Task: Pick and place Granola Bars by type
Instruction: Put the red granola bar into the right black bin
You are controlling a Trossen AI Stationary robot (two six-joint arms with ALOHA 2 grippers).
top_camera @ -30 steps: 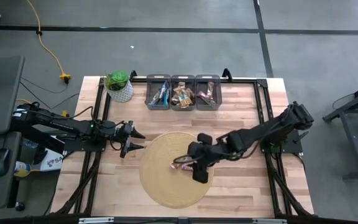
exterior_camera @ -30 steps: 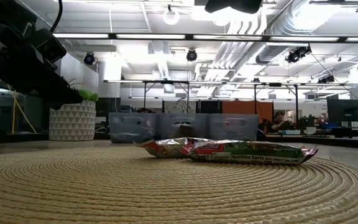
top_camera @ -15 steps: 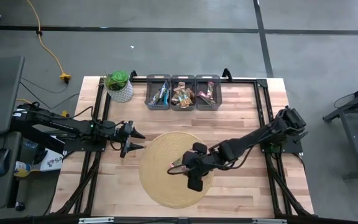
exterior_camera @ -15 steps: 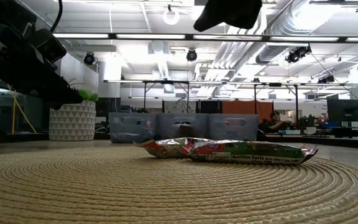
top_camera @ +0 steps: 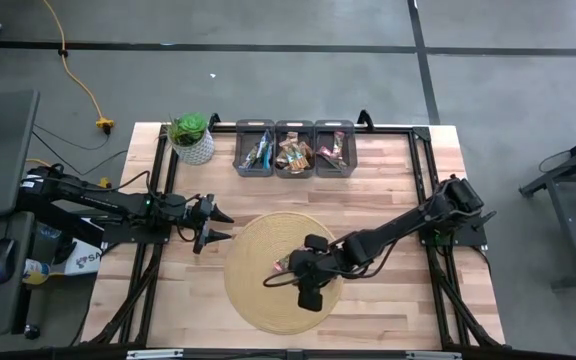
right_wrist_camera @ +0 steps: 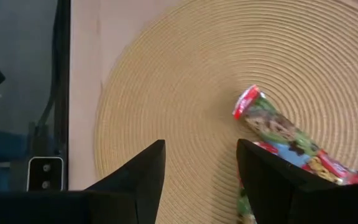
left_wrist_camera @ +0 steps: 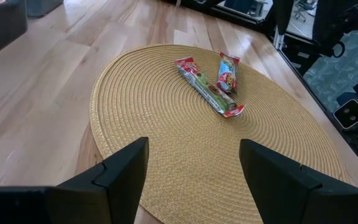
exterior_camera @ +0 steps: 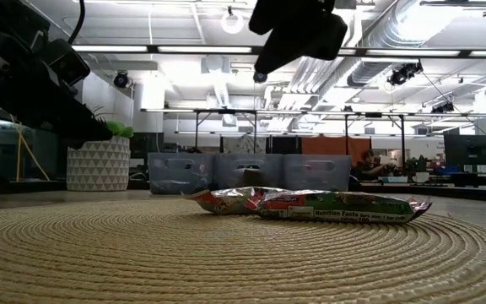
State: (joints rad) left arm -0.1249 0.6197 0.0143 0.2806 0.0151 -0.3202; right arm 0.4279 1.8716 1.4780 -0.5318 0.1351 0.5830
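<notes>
Two bars (left_wrist_camera: 211, 87) lie touching, one green w/ red ends, one red/blue, on the round woven mat (top_camera: 258, 300), a bit toward the right arm's side of mat centre. Low view shows them flat, end overlapping end (exterior_camera: 310, 204).

Right hand (top_camera: 286, 283) hangs over the mat just beside the bars, above them, fingers apart, nothing between them; right wrist view has the green bar's red end (right_wrist_camera: 248, 101) just ahead of the finger gap. Bare mat all round the bars on the side facing the left arm, and toward the mat's near edge.

Left hand (top_camera: 218, 227) waits off the mat, just outside its edge on the left arm's side, fingers wide apart, holding nothing, above bare wood surface (top_camera: 178, 290).

Beyond the mat's far edge, w/ a strip of open wood between: three grey bins (top_camera: 294, 148) in a row, touching, each w/ bars inside. Potted plant (top_camera: 191, 138) stands beside the bins, toward the surface's corner.
</notes>
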